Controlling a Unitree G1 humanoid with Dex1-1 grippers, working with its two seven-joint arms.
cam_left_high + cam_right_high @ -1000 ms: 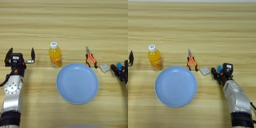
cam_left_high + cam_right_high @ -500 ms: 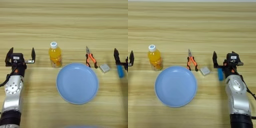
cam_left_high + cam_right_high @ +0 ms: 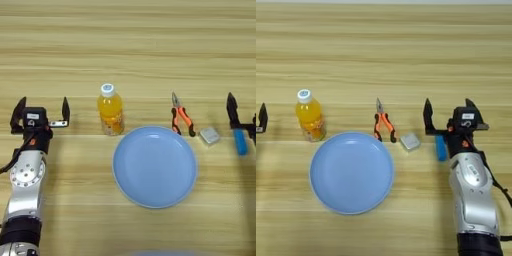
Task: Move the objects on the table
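Note:
A small clear bottle (image 3: 111, 111) of orange liquid with a white cap stands upright left of centre on the wooden table (image 3: 130, 45). A flat bright-blue bar (image 3: 441, 147) lies on the table at the right. My right gripper (image 3: 450, 109) stands open over it, and the bar lies below and behind the base of its left finger (image 3: 428, 116), with no finger closed on it. My left gripper (image 3: 42, 106) is open with nothing between its fingers at the left edge, a little way left of the bottle.
A round light-blue plate (image 3: 154, 166) sits in front of the bottle, at the middle. Orange-handled pliers (image 3: 181, 120) and a small grey block (image 3: 209, 135) lie between the plate and the blue bar.
My right gripper, partly open and tilted a second ago, has opened fully and straightened up. The blue bar now lies free on the table. The left arm and bottle have not moved.

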